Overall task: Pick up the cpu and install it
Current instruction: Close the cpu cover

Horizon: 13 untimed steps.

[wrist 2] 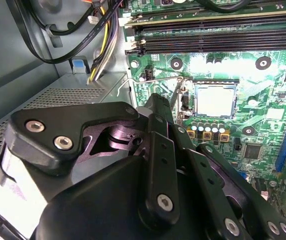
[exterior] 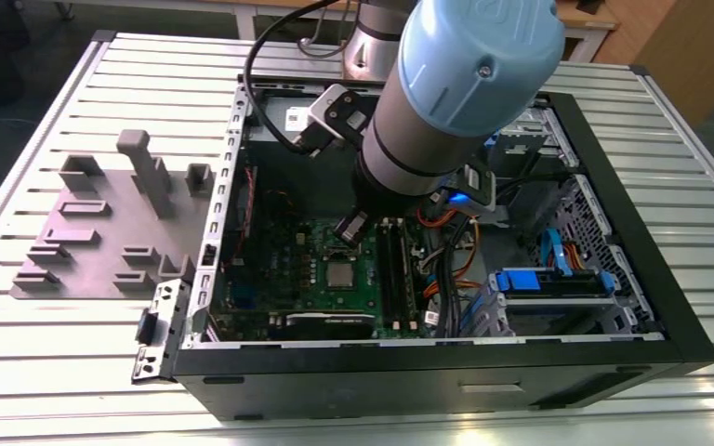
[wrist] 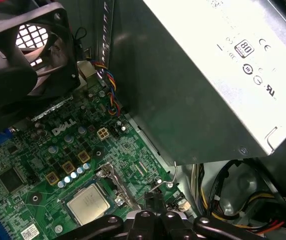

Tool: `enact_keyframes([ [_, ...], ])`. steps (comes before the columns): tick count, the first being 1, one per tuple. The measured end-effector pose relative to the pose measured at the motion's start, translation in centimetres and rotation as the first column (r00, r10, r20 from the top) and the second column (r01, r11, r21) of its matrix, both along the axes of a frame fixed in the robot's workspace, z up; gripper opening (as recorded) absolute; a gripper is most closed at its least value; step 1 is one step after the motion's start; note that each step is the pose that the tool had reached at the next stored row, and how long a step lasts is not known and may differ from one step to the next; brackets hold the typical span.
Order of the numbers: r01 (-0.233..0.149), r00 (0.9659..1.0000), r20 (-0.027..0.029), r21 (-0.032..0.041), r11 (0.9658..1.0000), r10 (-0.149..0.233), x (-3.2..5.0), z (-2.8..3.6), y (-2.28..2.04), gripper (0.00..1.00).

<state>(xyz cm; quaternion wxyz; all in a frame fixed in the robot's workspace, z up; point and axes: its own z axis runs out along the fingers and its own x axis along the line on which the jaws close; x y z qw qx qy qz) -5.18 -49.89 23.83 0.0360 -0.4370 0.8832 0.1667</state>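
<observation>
An open computer case (exterior: 431, 386) lies on the slatted table (exterior: 47, 372) — a grey fixture (exterior: 97, 232) just beside it, on the exterior view's left.

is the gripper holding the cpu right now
No, in the second wrist view the cpu lies flat in the socket on the green board, apart from the gripper.
</observation>
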Motion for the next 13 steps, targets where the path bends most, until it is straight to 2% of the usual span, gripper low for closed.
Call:
enact_keyframes([
  [13,0.0,1.0,0.0,-0.0059,1.0,0.0,0.0,0.0,-0.14,0.11],
])
